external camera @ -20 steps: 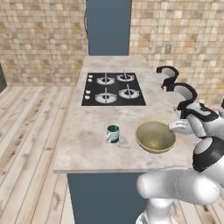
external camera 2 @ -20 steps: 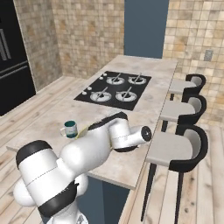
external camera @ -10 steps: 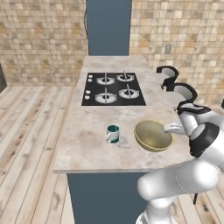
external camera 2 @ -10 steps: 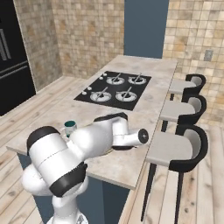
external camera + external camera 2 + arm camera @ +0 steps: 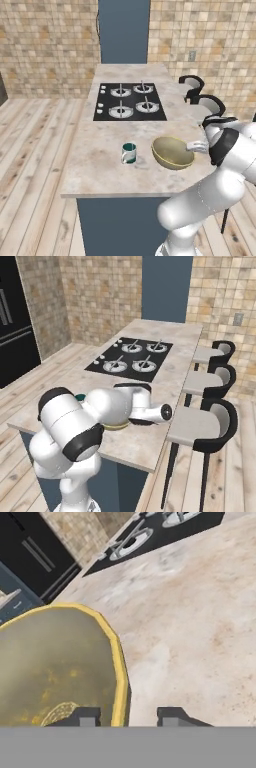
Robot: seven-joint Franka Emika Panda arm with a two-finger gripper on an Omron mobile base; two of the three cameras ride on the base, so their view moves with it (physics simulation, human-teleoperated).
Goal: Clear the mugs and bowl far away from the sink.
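STATE: hand (image 5: 127,714) fingers now parted, straddling yellowish rim of wide shallow olive-tan bowl (image 5: 172,152), grip released | RESULT: bowl resting on beige marble bench (image 5: 100,155) | REMAINING: teal mug (image 5: 129,153) beside bowl

The bowl (image 5: 55,667) ran off the hand view's left edge. In the right base view, the arm hid most of the bowl and mug (image 5: 80,397).

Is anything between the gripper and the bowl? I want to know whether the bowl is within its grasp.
Nothing visible. In the hand view the gripper straddles the yellow rim of the bowl, one finger inside and one outside, on the marble counter.
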